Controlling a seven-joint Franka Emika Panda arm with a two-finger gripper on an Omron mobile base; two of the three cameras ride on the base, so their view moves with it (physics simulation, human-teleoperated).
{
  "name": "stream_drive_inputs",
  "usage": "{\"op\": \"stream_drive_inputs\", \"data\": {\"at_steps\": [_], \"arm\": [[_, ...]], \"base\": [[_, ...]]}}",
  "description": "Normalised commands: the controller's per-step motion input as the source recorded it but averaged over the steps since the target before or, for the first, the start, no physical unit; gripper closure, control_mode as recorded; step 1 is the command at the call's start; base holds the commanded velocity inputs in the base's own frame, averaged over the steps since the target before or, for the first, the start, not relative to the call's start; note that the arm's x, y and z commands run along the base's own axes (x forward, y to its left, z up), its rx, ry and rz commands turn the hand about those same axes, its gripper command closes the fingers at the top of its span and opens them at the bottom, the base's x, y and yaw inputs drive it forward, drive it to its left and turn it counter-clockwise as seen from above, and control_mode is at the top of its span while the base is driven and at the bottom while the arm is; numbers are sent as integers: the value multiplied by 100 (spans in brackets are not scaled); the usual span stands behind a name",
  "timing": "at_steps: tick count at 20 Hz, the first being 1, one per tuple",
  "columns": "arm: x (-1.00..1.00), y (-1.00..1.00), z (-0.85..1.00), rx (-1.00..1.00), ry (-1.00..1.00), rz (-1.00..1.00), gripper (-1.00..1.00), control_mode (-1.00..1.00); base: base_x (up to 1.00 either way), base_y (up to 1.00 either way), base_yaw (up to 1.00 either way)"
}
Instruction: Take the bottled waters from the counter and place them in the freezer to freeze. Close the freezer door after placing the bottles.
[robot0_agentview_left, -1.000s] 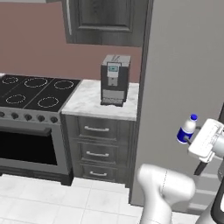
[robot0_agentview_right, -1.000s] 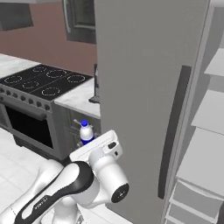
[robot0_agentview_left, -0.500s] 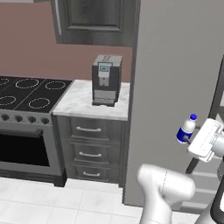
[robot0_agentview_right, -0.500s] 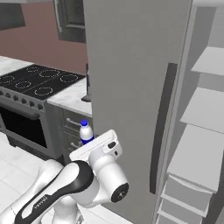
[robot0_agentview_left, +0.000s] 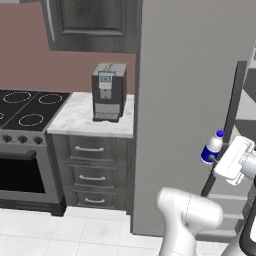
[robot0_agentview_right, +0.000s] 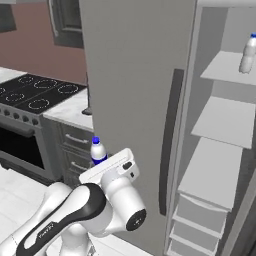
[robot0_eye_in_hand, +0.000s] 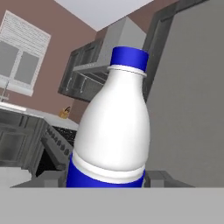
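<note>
Tool (robot0_agentview_left: 216, 158) clamped on blue-banded bottle (robot0_agentview_left: 211, 148) (other bottle (robot0_agentview_right: 248, 53) already shelved), carrying step; next likely swing round freezer door (robot0_agentview_right: 140, 100) to a shelf (robot0_agentview_right: 226, 120)

Arm rises from the base, elbow bent low, forearm angled up to the hand. Gripper (robot0_agentview_left: 216, 159) points sideways, roughly level, jaws clamped on a bottle (robot0_agentview_left: 211, 148) at its lower blue band; bottle upright, cap up. In right base view the gripper (robot0_agentview_right: 101, 164) sits just above the big white wrist joint. Hand view: bottle (robot0_eye_in_hand: 113, 135) close up between the fingertips.
</note>
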Motion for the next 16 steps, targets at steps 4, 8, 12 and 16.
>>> {"op": "stream_drive_inputs", "data": {"at_steps": [4, 8, 12, 16], "arm": [[0, 0, 0, 0, 0, 0, 100, 100], [0, 0, 0, 0, 0, 0, 100, 100], [0, 0, 0, 0, 0, 0, 100, 100], [0, 0, 0, 0, 0, 0, 100, 100]], "base": [[18, -53, -15], [28, -42, -20], [39, -37, -24], [44, -39, -28]]}}
